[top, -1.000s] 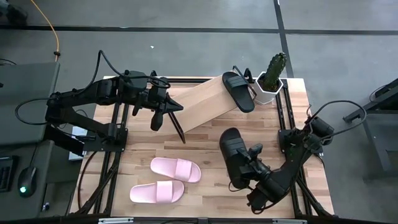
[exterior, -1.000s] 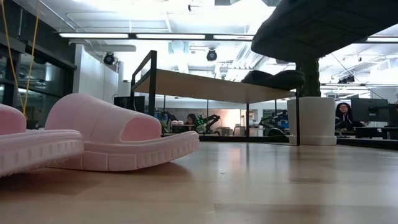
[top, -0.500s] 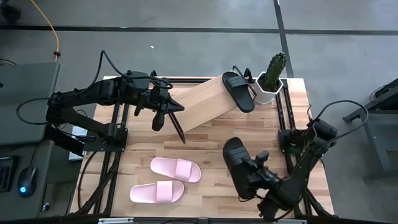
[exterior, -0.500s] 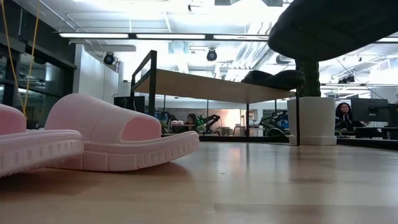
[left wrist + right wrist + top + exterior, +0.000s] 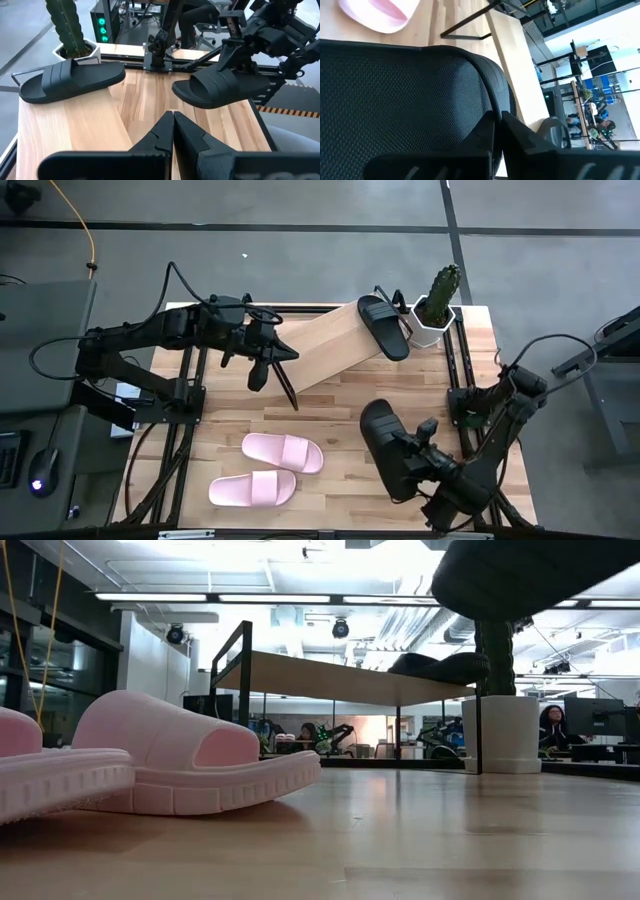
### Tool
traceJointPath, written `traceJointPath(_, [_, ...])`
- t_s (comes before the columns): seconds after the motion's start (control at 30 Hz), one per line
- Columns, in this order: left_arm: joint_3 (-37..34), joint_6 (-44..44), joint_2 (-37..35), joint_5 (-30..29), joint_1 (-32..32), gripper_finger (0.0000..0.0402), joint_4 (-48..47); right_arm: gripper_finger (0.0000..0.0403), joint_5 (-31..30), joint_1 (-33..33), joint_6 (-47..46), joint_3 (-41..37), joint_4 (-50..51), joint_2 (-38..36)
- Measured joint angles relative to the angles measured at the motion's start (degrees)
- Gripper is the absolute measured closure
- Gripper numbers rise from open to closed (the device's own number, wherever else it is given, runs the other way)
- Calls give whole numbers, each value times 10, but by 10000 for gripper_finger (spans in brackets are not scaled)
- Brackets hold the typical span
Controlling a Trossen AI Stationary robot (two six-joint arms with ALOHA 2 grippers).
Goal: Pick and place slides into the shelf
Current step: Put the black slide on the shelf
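right hand (image 5: 418, 461) clamped on a black slide (image 5: 385, 448), lifted off the worktop (image 5: 340, 420). looks light, rubbery, bendy; strap's the best hold. left hand (image 5: 172, 120) pinched together.

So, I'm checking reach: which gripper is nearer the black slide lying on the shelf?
Left. The left gripper hovers at the shelf's other end from that slide; the right gripper, holding the other black slide, is farther.
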State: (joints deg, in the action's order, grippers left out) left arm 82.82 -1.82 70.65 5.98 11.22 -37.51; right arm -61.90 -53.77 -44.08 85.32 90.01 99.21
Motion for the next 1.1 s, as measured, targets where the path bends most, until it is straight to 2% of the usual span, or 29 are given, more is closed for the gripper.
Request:
traceJointPath(0.53, [0, 0, 3, 0, 0, 401, 1, 402, -17, 83, 126, 0, 0, -103])
traceJointPath(0.83, [0, 0, 3, 0, 0, 401, 1, 403, -23, 173, 254, 0, -54, -137])
traceJointPath(1.1, [0, 0, 3, 0, 0, 401, -1, 403, 43, 260, 413, 0, -169, -170])
